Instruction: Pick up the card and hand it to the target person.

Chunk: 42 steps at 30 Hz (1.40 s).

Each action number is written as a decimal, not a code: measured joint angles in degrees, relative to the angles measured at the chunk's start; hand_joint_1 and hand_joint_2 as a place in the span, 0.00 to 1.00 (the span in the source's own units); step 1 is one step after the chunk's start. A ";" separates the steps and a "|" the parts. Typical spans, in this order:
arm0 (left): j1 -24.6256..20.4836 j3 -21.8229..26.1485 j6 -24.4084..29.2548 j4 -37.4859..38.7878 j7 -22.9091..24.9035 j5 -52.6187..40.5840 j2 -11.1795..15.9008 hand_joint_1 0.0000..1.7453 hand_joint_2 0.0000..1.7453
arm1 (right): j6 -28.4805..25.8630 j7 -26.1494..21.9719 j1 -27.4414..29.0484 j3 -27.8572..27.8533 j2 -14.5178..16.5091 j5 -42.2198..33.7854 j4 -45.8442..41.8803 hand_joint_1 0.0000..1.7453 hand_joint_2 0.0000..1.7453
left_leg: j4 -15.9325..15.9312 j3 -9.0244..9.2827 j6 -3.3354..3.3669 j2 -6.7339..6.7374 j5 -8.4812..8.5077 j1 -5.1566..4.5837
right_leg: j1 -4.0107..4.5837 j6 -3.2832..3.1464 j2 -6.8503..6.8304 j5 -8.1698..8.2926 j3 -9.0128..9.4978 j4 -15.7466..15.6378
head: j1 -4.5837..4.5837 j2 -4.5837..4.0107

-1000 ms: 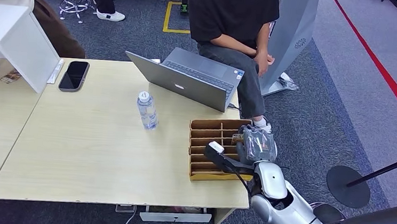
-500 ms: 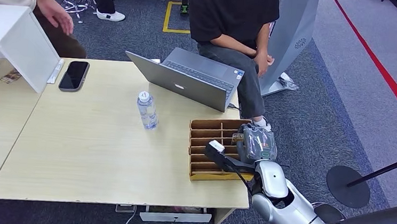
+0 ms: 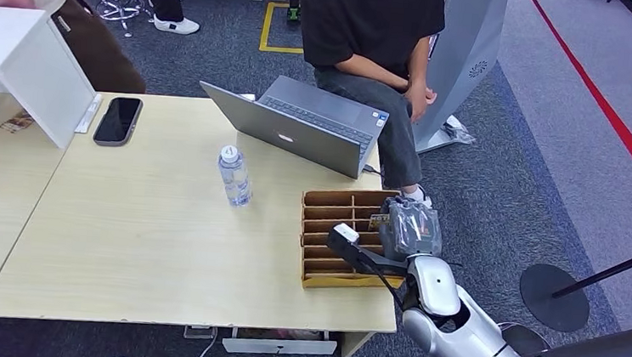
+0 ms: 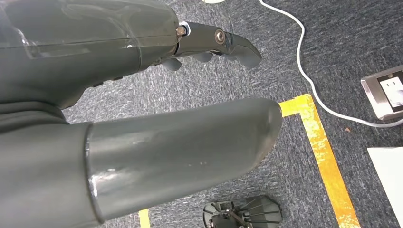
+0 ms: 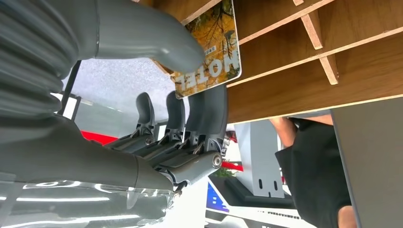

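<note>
Right hand (image 5: 157,109) is at the wooden organizer (image 3: 325,230) on the table's near right corner, thumb and fingers clamped on the card (image 5: 214,45), which sits half in its slot, so lifting out remains. Left hand (image 4: 142,95) hangs over carpet, fingers apart, empty. Beyond the laptop (image 3: 300,126) sits a person (image 3: 375,30), the likely receiver; handover is undone.

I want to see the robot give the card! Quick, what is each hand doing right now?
Left hand: open, holding nothing, hanging over the floor.
Right hand: pinching the card at the wooden box.
</note>
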 joint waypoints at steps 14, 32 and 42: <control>0.01 0.00 0.00 0.00 0.04 0.00 0.00 0.00 0.00 | 0.99 -0.07 -0.23 0.06 0.02 0.01 -0.01 0.78 1.00 | 0.00 0.01 0.00 0.00 0.01 0.00 | 0.00 0.00 0.00 0.02 0.01 0.00 | 0.00 0.00; 0.39 0.13 0.39 0.00 -0.54 0.28 0.00 0.00 0.00 | 5.27 1.60 -1.16 0.11 -1.57 3.56 -4.30 0.80 1.00 | 0.00 0.02 0.01 0.00 0.03 -0.01 | 0.00 0.02 0.00 0.04 0.01 0.00 | 0.00 0.00; 0.78 1.10 0.80 0.00 -1.03 0.99 0.00 0.00 0.00 | 6.79 2.01 -1.90 0.07 -3.52 5.82 -11.15 0.77 1.00 | 0.00 0.02 0.01 0.00 0.03 0.00 | 0.00 0.02 0.00 0.04 0.01 0.00 | -0.01 0.00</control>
